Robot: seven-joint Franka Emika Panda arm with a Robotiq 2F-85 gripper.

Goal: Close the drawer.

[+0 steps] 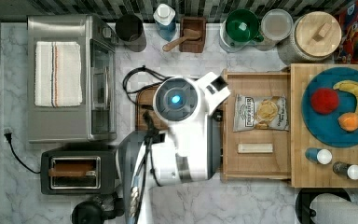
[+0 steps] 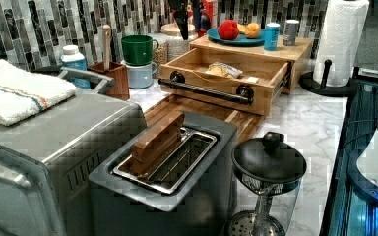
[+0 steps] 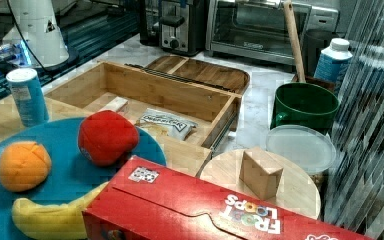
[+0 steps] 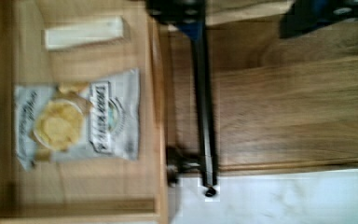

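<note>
Under the arm [image 1: 186, 135] | drawer [image 1: 256, 161] open (handle [image 2: 209, 92] hidden, top view)

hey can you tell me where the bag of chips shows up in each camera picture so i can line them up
Top view: bag of chips in the open drawer, centre-right.
Left view: chips inside the drawer, upper middle.
Right view: chips on the drawer floor, centre.
Wrist view: chips fill the picture's left half.
Shared landmark: the small pale block lying beside the bag in the drawer.
</note>
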